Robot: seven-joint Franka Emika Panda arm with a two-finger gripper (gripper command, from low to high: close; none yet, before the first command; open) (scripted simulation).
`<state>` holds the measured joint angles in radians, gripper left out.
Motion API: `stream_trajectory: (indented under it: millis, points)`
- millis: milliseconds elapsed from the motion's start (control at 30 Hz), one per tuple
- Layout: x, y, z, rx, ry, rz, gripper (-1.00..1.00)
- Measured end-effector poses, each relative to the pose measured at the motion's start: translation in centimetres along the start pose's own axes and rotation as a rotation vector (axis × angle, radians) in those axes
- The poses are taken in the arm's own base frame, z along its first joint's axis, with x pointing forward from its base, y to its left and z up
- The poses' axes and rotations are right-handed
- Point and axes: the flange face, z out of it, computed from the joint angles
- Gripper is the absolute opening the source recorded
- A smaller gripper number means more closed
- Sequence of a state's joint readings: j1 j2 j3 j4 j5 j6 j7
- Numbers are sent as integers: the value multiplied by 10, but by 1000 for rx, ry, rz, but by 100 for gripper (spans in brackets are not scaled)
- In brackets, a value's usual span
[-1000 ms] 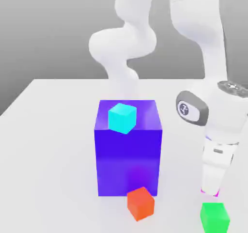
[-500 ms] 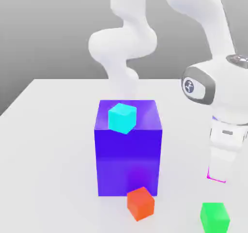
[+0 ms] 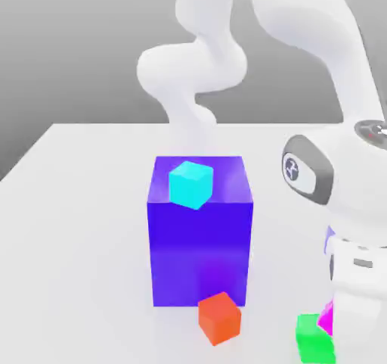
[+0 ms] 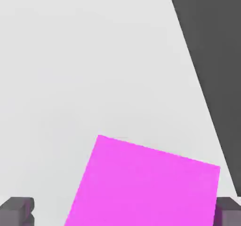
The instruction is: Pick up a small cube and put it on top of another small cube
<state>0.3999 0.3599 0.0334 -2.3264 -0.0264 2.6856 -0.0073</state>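
Hand view: the two dark fingertips [image 4: 16, 210] of the gripper [image 4: 122, 211] stand wide apart, with the small bright magenta-pink cube [image 4: 146, 185] between them, tilted. In the exterior view this cube [image 3: 326, 318] sits against the small green cube [image 3: 314, 340] on the white table [image 3: 75, 226], beside the white arm [image 3: 355, 203]. Well apart stand a big blue-purple block [image 3: 200, 238] carrying a cyan cube [image 3: 190, 184], and a small orange-red cube [image 3: 219, 318].

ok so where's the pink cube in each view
Exterior view: pink cube low at the exterior view's right, beside the green cube, partly behind the arm.
Hand view: pink cube large between the fingertips.
Shared landmark: the white table.
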Motion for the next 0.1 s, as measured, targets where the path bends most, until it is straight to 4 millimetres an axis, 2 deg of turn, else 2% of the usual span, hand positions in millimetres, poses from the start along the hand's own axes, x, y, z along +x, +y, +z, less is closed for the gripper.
stream_trajectory:
  millis: [100]
  points:
    - [1,0,-37,0,0,0,100]
